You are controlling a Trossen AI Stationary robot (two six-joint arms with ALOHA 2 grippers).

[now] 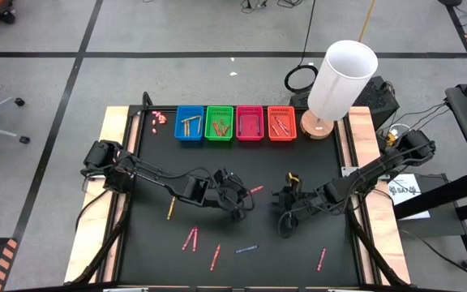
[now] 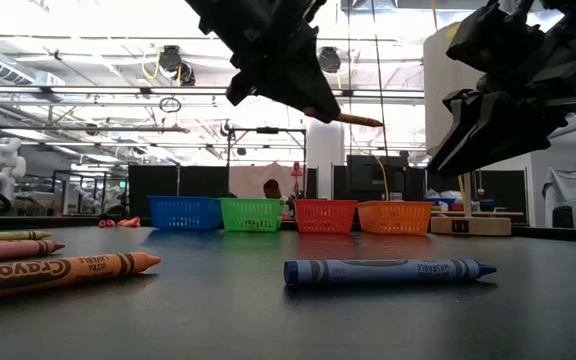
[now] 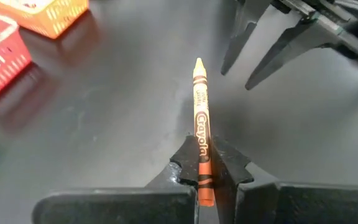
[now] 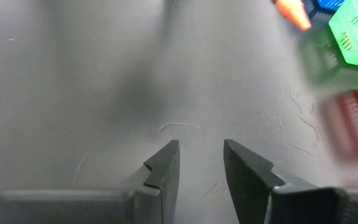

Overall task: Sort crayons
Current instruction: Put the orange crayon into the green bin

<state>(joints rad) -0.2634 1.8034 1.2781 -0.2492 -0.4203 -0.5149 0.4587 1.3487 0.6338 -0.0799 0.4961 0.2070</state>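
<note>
My left gripper (image 1: 243,197) hangs over the middle of the black mat, shut on an orange crayon (image 3: 200,106) whose tip points toward my right gripper (image 1: 285,200). My right gripper stands open close by, nothing between its fingers (image 4: 166,168). Loose crayons lie flat on the mat: a yellow one (image 1: 170,208), pink ones (image 1: 191,238), a red one (image 1: 215,257), a blue one (image 1: 246,248) and another red one (image 1: 321,258). Blue (image 1: 190,123), green (image 1: 219,123), pink (image 1: 250,123) and orange (image 1: 281,123) baskets stand in a row at the far edge, with crayons in them. My left gripper pinches the orange crayon near its blunt end (image 3: 204,180) between its two fingers. The crayon lies along the fingers and sticks out forward past their tips. It is lifted clear of the mat, roughly level, pointed tip (image 2: 373,122) toward the table's right.
A white cylinder lamp on a wooden base (image 1: 340,81) stands at the far right corner beside the orange basket. Small pink bits (image 1: 158,118) lie left of the blue basket. The mat's wooden frame (image 1: 110,162) bounds the work area.
</note>
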